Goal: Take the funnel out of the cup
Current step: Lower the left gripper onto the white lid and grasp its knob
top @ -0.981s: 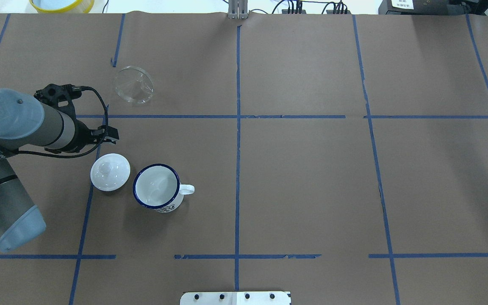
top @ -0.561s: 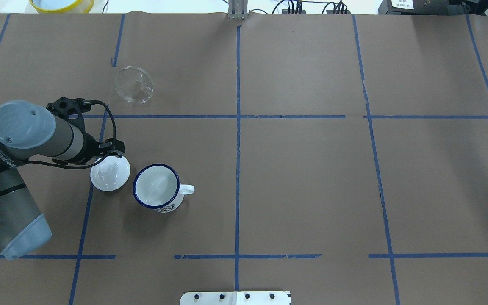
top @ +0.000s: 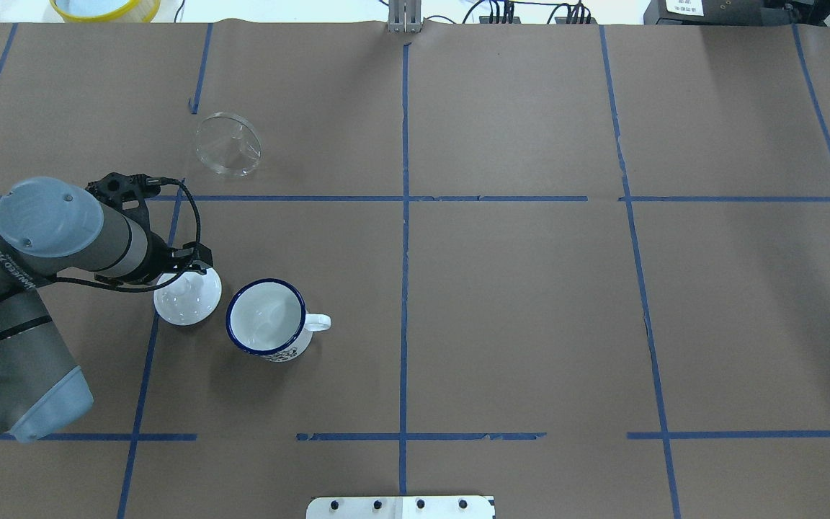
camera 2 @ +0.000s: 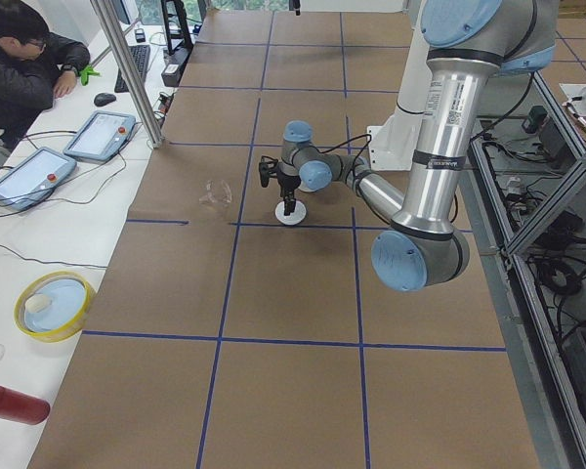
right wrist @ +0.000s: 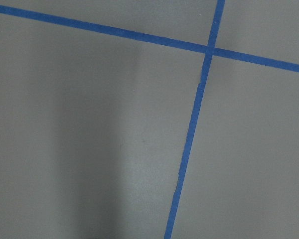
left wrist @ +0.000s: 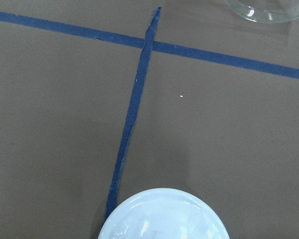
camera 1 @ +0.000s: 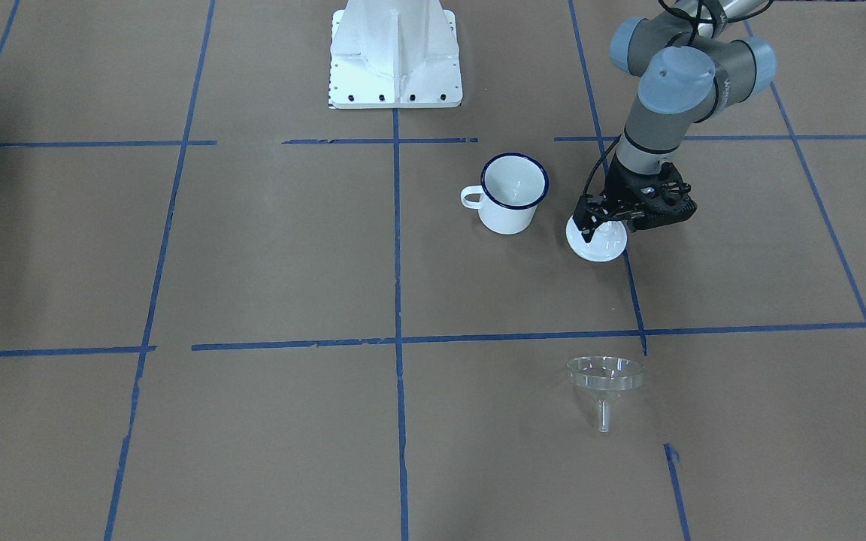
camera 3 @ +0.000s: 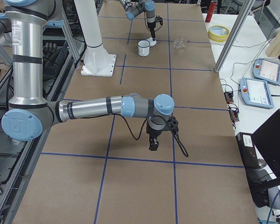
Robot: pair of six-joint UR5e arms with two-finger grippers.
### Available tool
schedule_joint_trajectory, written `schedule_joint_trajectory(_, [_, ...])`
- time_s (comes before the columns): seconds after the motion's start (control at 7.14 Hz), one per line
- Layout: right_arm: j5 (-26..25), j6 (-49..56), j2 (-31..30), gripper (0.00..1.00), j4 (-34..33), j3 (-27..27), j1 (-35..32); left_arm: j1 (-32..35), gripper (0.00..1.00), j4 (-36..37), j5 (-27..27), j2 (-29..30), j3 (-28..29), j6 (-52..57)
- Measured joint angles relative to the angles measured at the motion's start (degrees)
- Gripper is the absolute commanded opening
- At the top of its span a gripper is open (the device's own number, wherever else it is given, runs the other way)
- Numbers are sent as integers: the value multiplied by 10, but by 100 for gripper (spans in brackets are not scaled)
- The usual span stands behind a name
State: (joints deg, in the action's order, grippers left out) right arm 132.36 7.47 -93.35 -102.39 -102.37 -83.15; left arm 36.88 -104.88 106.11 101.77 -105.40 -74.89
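Funnel (top: 228,144) is out of the cup (top: 267,317): clear, wide bowl, thin stem, tipped on its side on the worktop well beyond it, stem pointing away. Cup is white enamel with a blue rim, empty. Left jaws look parted and empty, over the glossy knobbed lid (top: 195,303) beside the cup. Right jaws: empty, cannot tell whether open or closed.

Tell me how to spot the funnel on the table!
On the brown table crossed by blue tape, find the white cup with the dark blue rim and the white lid beside it. Past a tape line, farther from the robot, the funnel sits alone. It is the only see-through thing, with a thin stem.
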Motion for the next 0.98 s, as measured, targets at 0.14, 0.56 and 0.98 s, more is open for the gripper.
schedule_joint_trajectory(0.14, [0,0,0,100,0,0,0,0,77,-1,4,0,1,0])
schedule_joint_trajectory(0.56, [0,0,-1,100,0,0,0,-5,72,-1,11,1,1,0])
schedule_joint_trajectory(0.98, [0,0,-1,100,0,0,0,-7,25,0,12,1,-2,0])
